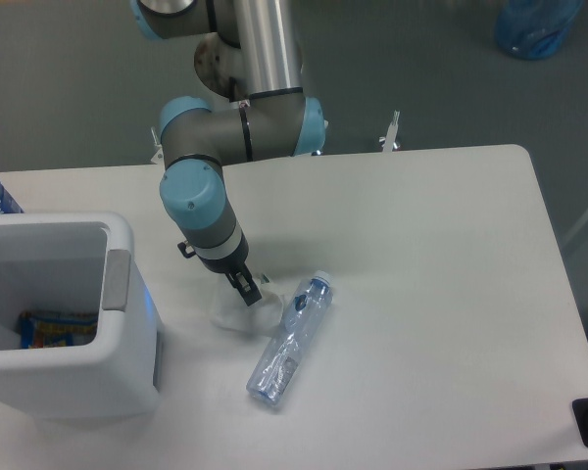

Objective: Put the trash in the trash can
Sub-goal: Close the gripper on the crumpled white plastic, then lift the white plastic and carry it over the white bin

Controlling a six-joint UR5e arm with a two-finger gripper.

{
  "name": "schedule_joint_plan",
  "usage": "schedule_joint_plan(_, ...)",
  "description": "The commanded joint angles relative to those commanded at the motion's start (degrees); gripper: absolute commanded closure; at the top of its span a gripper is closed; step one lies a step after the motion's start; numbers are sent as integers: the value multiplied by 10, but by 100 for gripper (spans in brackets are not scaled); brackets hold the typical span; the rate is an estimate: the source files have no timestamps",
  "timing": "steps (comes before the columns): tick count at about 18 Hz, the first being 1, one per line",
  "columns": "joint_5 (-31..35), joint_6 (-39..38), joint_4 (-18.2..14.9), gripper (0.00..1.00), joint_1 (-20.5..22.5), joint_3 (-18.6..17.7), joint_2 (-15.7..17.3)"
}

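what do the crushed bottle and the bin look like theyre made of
Crushed bottle: thin clear plastic, see-through and creased, with a bluish cap. Trash can: likely rigid white plastic with a smooth, slightly glossy finish, rounded corners and a grey side panel.

One fixed camera looks steeply down from the table's (451, 245) near side toward the arm's (245, 127) base

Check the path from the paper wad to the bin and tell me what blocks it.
Nothing visible blocks it. The wad lies under the claw, and only bare table separates it from the bin on its left. The crushed bottle lies on the wad's other side.
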Motion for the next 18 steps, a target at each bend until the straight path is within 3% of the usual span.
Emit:
schedule_joint_plan(6, 0, -11, -1, 99, 0, 0, 1)
schedule_joint_plan(13, -2, -12, -4, 100, 3, 5, 11)
schedule_joint_plan(18, -33, -26, -11, 100, 25, 22, 46)
